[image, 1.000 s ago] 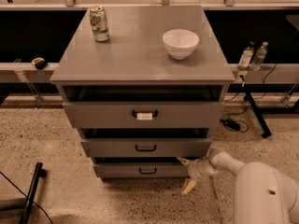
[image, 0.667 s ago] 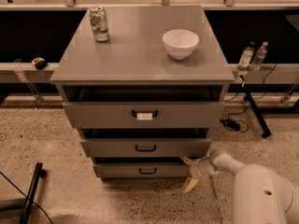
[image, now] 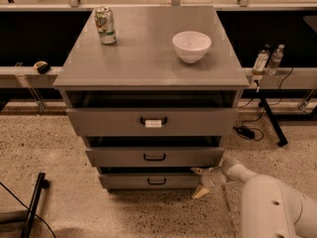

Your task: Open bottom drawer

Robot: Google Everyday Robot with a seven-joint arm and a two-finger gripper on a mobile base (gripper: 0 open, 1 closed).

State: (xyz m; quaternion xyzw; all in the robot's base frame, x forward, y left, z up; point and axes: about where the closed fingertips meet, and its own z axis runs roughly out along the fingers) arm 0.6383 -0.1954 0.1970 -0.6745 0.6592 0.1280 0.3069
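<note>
Little has been shifted since a second ago: the gripper (image: 199, 181) is found at the same place, low by the right end of the bottom drawer (image: 129, 181), and the drawer front has not been drawn any further out. The jaws are seen spread, one tip above and one below, at about the height of the drawer's right corner; whether the front is touched by them cannot be told. The bottom drawer lies lowest in the grey cabinet (image: 148, 58), just above the speckled floor (image: 74, 202) and beneath the middle drawer (image: 114, 156), which in turn lies under the large top drawer (image: 99, 121) with the white label (image: 153, 123) on its pull. The long axis of the front is laid level, from left to right across the view, and its face is turned toward the camera, so it is judged that it must be pulled straight out that way. A stiff, hard front is to be expected, smooth enough to slip under a pinch, with some drag from the runners and no give to be feared. The small black loop handle (image: 156, 181) at the middle of the front is judged the proper hold, and it lies well to the left of the gripper. A pull taken at the corner could skew the drawer and bind it.
</note>
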